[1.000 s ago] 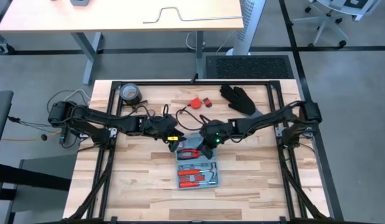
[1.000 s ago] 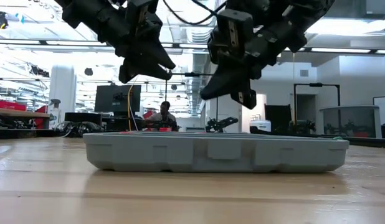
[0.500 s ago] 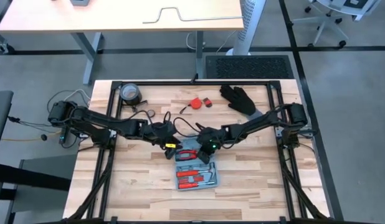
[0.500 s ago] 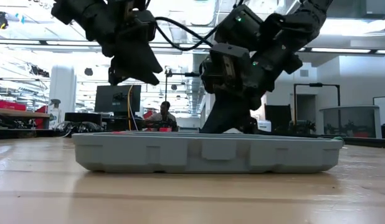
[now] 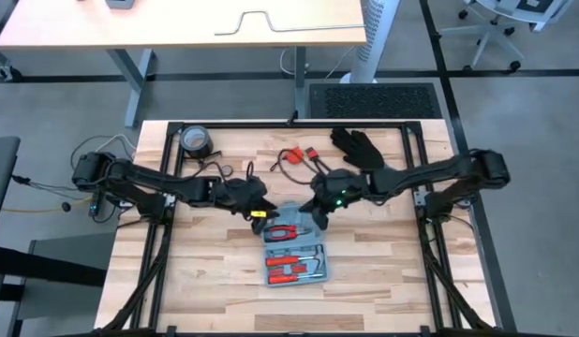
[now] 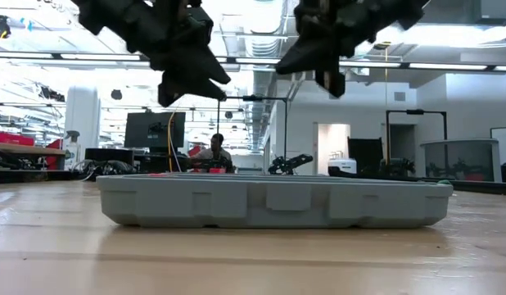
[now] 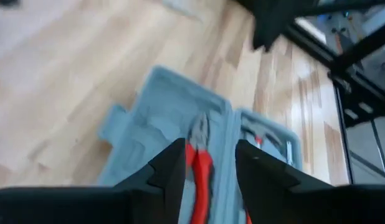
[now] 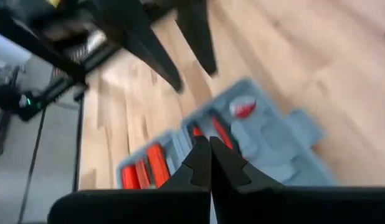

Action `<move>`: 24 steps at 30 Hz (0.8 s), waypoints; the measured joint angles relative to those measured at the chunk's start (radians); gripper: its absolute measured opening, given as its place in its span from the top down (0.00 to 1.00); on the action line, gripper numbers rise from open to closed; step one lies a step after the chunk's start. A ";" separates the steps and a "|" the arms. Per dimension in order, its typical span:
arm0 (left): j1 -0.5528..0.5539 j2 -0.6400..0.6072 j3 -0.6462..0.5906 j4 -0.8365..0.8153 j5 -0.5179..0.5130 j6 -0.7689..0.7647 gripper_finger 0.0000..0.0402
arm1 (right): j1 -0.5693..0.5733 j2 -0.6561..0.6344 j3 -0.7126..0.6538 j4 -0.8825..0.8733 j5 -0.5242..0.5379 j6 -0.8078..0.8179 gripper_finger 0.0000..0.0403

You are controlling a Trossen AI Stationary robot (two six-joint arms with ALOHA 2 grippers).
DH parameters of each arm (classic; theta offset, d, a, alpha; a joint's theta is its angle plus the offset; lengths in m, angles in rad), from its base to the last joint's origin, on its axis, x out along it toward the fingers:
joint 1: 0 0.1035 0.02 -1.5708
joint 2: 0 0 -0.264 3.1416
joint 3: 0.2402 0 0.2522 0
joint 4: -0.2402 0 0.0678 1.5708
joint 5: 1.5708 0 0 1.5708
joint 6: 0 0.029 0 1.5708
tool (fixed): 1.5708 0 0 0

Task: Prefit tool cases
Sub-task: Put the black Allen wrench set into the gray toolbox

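Note:
The light-blue tool case (image 5: pixel 297 245) lies open and flat on the wooden table, both halves resting on it. Red-handled pliers (image 7: pixel 202 168) and other red-handled tools sit in its slots. My left gripper (image 5: pixel 261 213) hangs open over the case's far left corner, clear above it in the low view (image 6: pixel 192 86). My right gripper (image 5: pixel 319 215) is shut and hovers over the case's far right corner, also well above the case (image 6: pixel 323 74). In the right wrist view its shut tips (image 8: pixel 209 155) point toward the case (image 8: pixel 273 134).
A black glove (image 5: pixel 357 148) lies at the far right of the table and a roll of tape (image 5: pixel 196 140) at the far left. Small red items lie between them. Bare wood lies left, right and near of the case.
My right gripper dipped down into the open case, then rose clear of it and drew back slightly toward the far right. The case slid a little along the table during the dip. My left gripper has stayed above the case's far left corner.

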 joint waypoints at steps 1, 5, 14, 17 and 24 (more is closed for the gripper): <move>0.013 0.000 0.000 0.014 0.000 0.010 0.68 | -0.002 -0.020 0.000 -0.008 0.018 -0.002 1.00; 0.086 0.000 0.000 0.120 0.049 0.049 0.68 | -0.013 -0.057 0.000 -0.040 0.077 -0.003 0.99; 0.295 0.010 0.000 0.325 0.317 0.103 0.68 | -0.042 -0.076 -0.017 -0.109 0.175 0.018 0.99; 0.366 0.011 0.000 0.319 0.415 0.143 0.68 | -0.056 -0.117 -0.075 0.007 0.177 0.046 0.99; 0.503 0.095 -0.001 0.371 0.657 0.223 0.68 | -0.103 -0.182 -0.253 0.316 0.207 0.186 0.99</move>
